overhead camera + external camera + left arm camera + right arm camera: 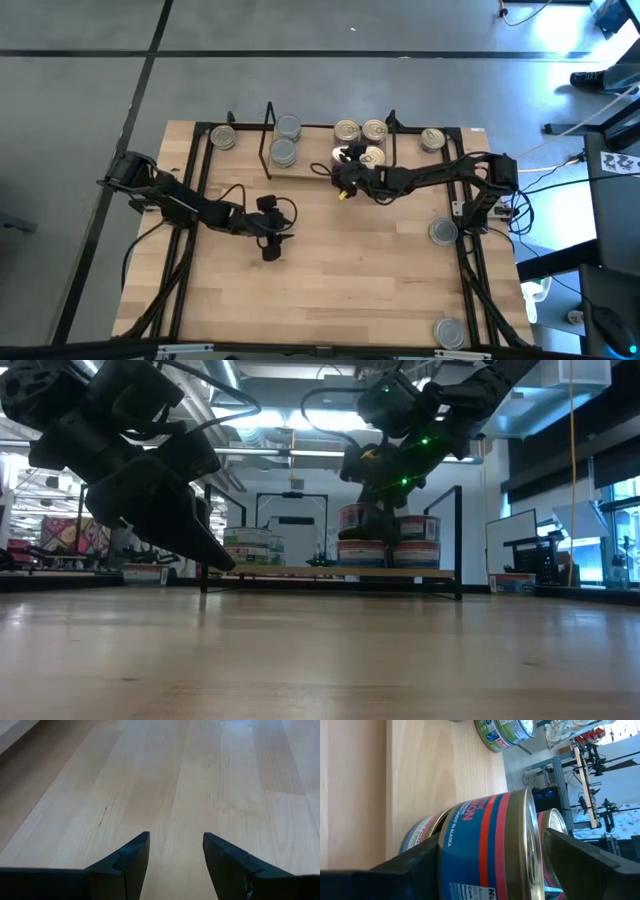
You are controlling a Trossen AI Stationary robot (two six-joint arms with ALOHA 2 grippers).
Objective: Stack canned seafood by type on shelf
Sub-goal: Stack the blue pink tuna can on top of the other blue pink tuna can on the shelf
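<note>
The shelf (305, 168) stands at the table's far edge. On its left part are two stacks of silver-topped tins (285, 140), on its right part gold-lidded tins (360, 130). My right gripper (346, 168) is open at the right-hand group. Its fingers stand on either side of a blue-and-red tin (485, 845). In the low view this tin (355, 518) rests on another tin (360, 552). A gap shows between one finger (580, 855) and the tin's lid. My left gripper (270, 245) hangs open over bare table, holding nothing (175, 855).
Loose tins lie on the table left of the shelf (223, 138), right of it (432, 139), by the right edge (443, 232) and at the near right corner (450, 333). The shelf's black wire uprights (458, 540) stand beside the stacks. A green-labelled tin (507, 732) lies beyond.
</note>
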